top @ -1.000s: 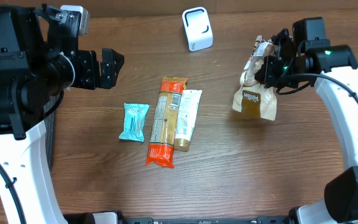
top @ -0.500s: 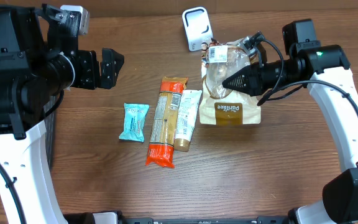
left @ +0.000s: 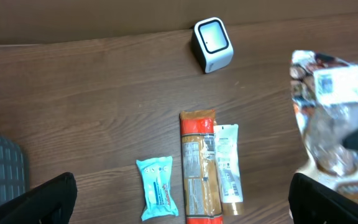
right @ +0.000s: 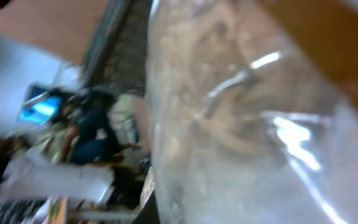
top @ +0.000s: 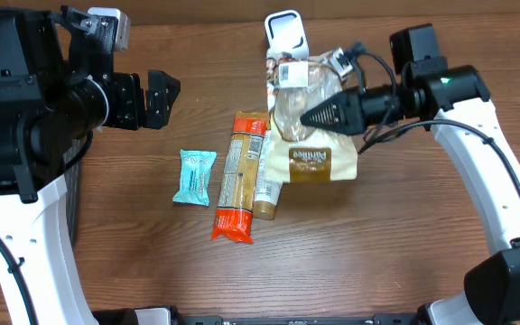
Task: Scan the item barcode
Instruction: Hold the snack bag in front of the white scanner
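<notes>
Front of the worktop, mid: pasta pack (top: 238, 181) lying lengthwise. Tube (top: 270, 176) lies against its right side. Teal packet (top: 194, 176) is near on the left, apart.

Left gripper (top: 147, 97) is over the worktop's left side, jaws spread wide, nothing between them.

Farther back, right of centre: bag (top: 314, 135), clear plastic with a brown label band at its near end. Right gripper (top: 307, 116) comes in from the bag's right side, jaws pressed together on the film around the bag's middle. The bag is held up above the worktop, hiding the tube's far end from overhead. White sticker (top: 293, 72) at the bag's far end faces up. The right wrist view is blurred clear plastic on the right, with the blurred room beyond on the left.

Back edge, centre: scanner (top: 285, 36). The bag's far end is held up clear of it.
</notes>
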